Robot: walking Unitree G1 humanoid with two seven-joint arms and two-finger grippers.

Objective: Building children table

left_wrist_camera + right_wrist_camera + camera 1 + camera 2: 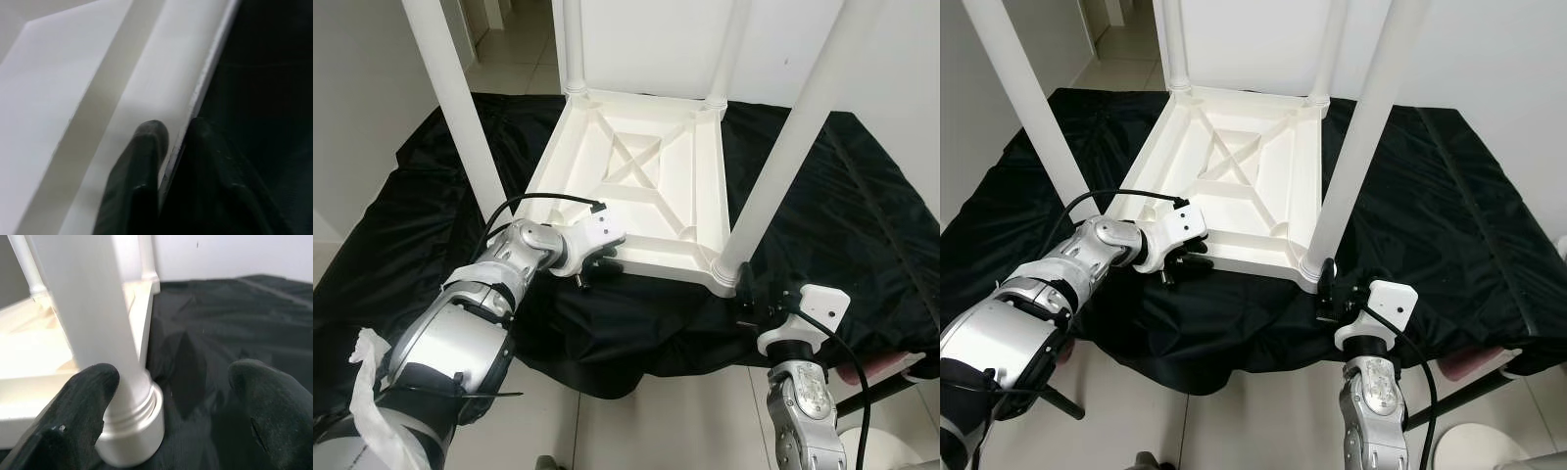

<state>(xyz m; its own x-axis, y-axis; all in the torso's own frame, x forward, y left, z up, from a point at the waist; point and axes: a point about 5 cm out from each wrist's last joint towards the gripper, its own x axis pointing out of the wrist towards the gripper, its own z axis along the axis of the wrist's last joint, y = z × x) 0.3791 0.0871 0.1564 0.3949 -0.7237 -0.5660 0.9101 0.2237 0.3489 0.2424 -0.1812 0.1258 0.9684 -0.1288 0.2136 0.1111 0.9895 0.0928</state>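
A white children's table lies upside down on a black cloth, its legs pointing up. My left gripper is at the table's near edge. In the left wrist view its two fingers sit close together on either side of the thin rim. My right gripper stands open at the near right corner, low on the cloth. In the right wrist view the leg and its collar stand just by one finger, while the other finger is far off over the cloth.
The near left leg rises close to my left forearm. The black cloth hangs over its near edge down to a tiled floor. A white rag clings to my left arm. A white wall stands behind.
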